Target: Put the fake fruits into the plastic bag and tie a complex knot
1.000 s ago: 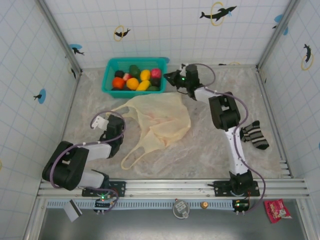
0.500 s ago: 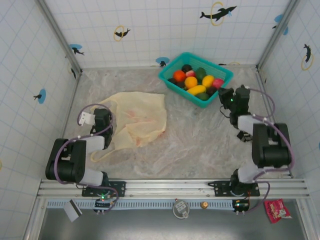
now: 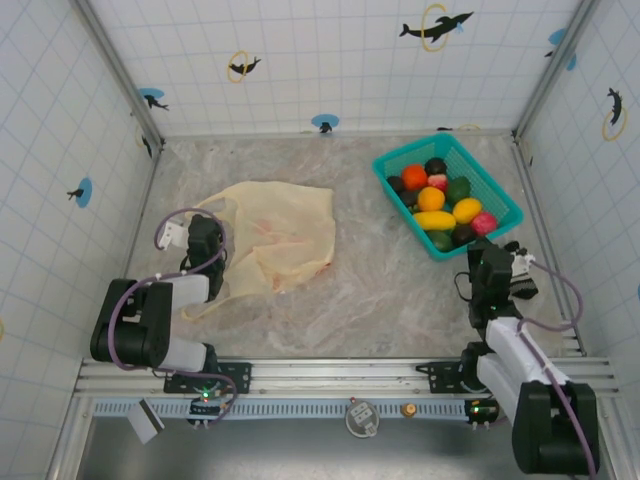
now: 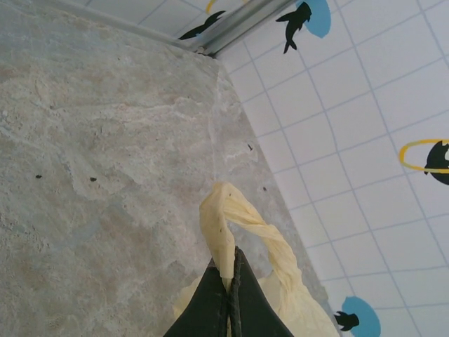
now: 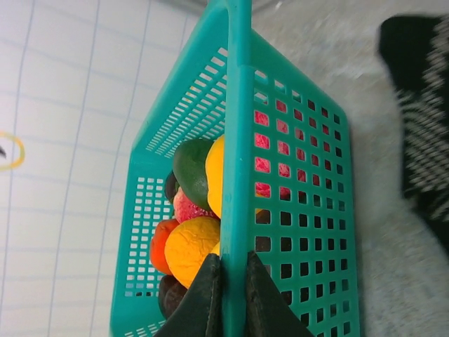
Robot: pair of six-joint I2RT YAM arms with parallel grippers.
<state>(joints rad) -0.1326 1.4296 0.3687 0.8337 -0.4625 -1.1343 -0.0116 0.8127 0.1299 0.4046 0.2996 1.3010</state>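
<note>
the thin, crinkly cream-yellow plastic bag [image 3: 280, 235] lies flat at the left of the table. we judge it light, limp and slippery, best taken by its loop handles. the left gripper [image 4: 230, 275] is clenched on one twisted handle [image 4: 242, 228]. the small glossy fake fruits [image 3: 437, 203] sit heaped in the teal mesh plastic basket [image 5: 235, 126] at the right; they look hard, smooth and likely to roll. the right gripper [image 5: 233, 270] is clamped on the basket's rim. the lower fruits are hidden, the bag's mouth is unclear, and a black-and-white striped sock [image 5: 421, 105] is cut off.
</note>
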